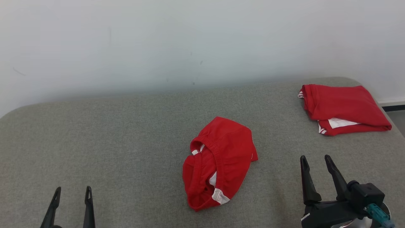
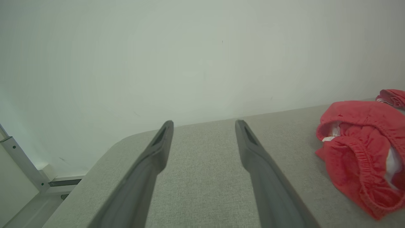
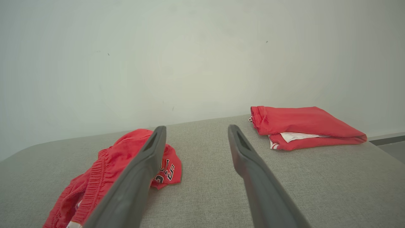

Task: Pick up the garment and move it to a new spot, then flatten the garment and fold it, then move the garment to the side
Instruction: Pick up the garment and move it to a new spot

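Red crumpled garment (image 1: 218, 161) lies left of the right gripper (image 1: 315, 157) (the nearer arm), its long axis running near-to-far; jaws wide apart, empty.

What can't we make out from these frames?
- Right wrist view: lettering on the crumpled garment, partly behind a finger of the right gripper.
- Left wrist view: folded garment, cut by the right edge.
- Head view: left gripper body, cut by the bottom edge.
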